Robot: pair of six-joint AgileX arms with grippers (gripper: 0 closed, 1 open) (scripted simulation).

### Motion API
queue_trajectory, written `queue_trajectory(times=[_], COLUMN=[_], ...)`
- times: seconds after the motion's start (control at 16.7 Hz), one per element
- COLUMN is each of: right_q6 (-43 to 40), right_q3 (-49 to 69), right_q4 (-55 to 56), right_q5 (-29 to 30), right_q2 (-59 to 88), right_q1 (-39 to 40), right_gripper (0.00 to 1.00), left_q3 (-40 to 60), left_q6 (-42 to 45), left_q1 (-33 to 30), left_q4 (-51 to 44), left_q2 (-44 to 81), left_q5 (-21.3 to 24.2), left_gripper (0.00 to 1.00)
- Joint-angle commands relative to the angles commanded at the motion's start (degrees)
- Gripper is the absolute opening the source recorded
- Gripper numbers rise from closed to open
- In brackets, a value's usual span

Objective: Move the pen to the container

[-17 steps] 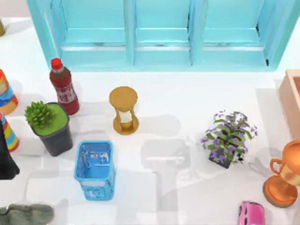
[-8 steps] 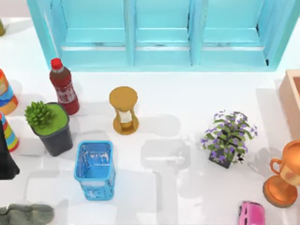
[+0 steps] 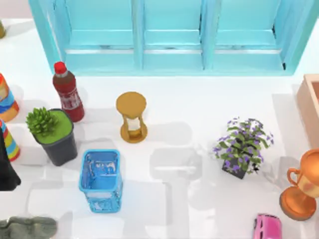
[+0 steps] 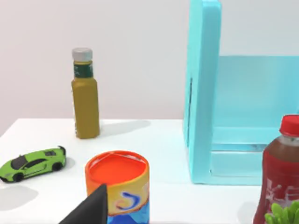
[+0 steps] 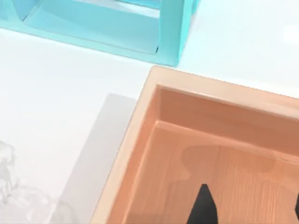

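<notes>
The pen is out of view. The container (image 3: 311, 101), a peach-tan box with thick straight walls, is cut off by the right edge of the top view. In the right wrist view the container (image 5: 154, 140) lies just below the camera, and the part of its floor that I see is bare. My right gripper (image 5: 250, 210) hangs open over that floor with nothing between its dark fingertips (image 5: 203, 207). My left arm (image 3: 6, 167) stays at the table's left edge beside a striped can.
A cyan shelf unit (image 3: 169, 35) spans the back. On the table stand a red bottle (image 3: 68, 92), green potted plant (image 3: 52, 134), hourglass (image 3: 132, 117), blue mesh basket (image 3: 101, 179), purple flower pot (image 3: 242, 147), copper trophy (image 3: 304, 184) and pink car (image 3: 267, 227).
</notes>
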Motion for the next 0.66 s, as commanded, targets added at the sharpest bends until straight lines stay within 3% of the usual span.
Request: queue_trajectory(times=[0.3,0.66], right_q6=[0.0,0.0], right_q3=[0.0,0.0], right_q4=[0.0,0.0], right_q5=[0.0,0.0], right_q2=[0.0,0.0], right_q1=[0.0,0.0], right_gripper=[0.98,1.00], left_q3=[0.0,0.0], left_q6=[0.0,0.0], left_q1=[0.0,0.0], left_q4=[0.0,0.0], left_q2=[0.0,0.0], left_q5=[0.0,0.0], left_gripper=[1.00,1.00])
